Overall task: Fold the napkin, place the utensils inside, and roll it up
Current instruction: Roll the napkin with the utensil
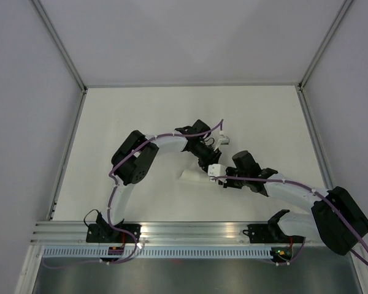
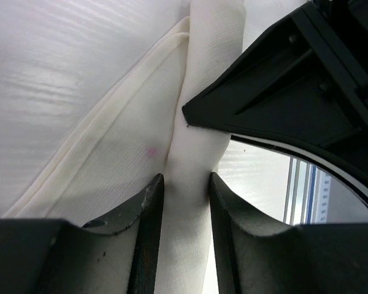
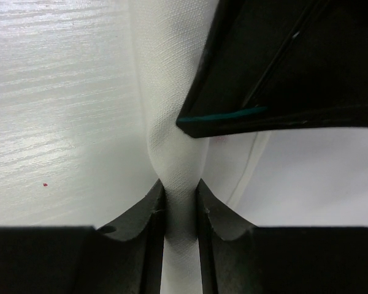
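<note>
Soft and quick to unroll, the napkin (image 1: pixel 192 176) at centre frame is best held across its whole roll: the right gripper (image 3: pixel 180 184) pinches it tight, the left gripper (image 2: pixel 184 177) straddles it, perhaps loosely.

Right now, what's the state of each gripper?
Left gripper: around the rolled napkin; grip cannot be told.
Right gripper: closed on the napkin.

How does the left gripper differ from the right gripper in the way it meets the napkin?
The left gripper has its jaws wider, flanking the napkin without denting it; the right gripper has narrow jaws that pinch the cloth into a waist. Whether the left one grips I cannot tell; the right one clearly does. Both straddle the same narrow strip of napkin, facing each other.
</note>
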Controlling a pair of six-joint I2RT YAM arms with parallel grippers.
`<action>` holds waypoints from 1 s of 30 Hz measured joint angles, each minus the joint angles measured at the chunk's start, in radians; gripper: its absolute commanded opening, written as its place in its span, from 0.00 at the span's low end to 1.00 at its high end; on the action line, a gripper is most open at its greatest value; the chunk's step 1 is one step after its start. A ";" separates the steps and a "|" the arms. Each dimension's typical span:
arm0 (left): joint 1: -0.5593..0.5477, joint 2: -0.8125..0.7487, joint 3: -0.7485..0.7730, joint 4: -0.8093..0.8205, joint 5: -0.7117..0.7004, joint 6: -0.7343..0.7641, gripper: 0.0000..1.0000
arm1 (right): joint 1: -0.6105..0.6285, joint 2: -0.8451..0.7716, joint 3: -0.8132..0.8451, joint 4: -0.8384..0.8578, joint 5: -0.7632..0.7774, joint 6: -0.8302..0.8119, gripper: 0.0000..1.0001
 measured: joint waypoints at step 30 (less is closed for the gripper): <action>0.072 -0.707 -0.797 0.787 -0.606 -0.156 0.40 | -0.233 0.518 0.567 -0.613 -0.263 -0.178 0.15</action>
